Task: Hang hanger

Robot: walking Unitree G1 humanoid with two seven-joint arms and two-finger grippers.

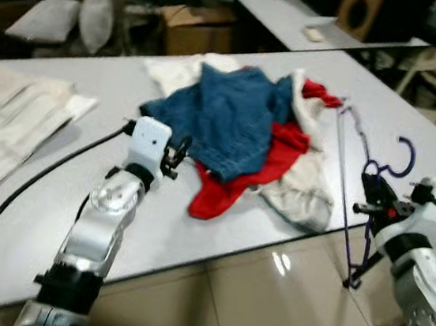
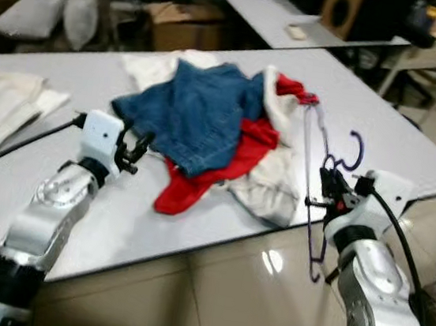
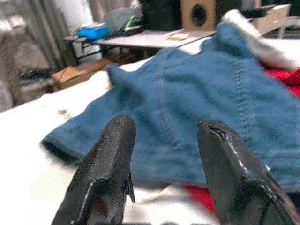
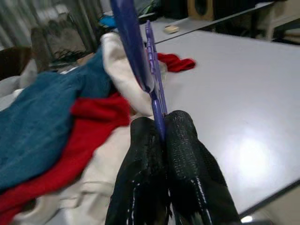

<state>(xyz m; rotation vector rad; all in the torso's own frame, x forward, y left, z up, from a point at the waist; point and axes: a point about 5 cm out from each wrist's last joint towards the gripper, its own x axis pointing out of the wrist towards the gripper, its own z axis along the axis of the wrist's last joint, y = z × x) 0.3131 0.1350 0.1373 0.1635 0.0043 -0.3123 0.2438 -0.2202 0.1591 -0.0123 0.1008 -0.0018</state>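
White worktop point(image 1: 56, 183) stretches across a cluttered room, with a second table, a wooden speaker point(image 1: 361, 12) and a cardboard box point(image 1: 196, 27) behind it. On the worktop lies a heap of clothes: a blue denim garment point(image 1: 223, 124) on top, red cloth point(image 1: 248, 175) under it, and cream cloth point(image 1: 306, 194) at the edge.

Right pincer point(image 4: 161, 129) sits off the worktop's near corner, over the tiled floor point(image 1: 264, 304). Its two black fingers are pressed together on a thin purple hanger point(image 1: 350, 187), pinching the wire between the tips. From the pinch, the hanger's hook curls up just above and beyond the pincer, one long wire runs away toward the red cloth at the heap's far side, and the lower end hangs below the pincer, past the worktop's edge.

Left pincer point(image 3: 161, 150) hovers low over the worktop, fingers spread with nothing between them. The denim garment lies directly ahead of its tips, very near. The hanger is well apart from this pincer, across the heap. Folded pale cloth point(image 1: 8, 121) lies far out to its left.
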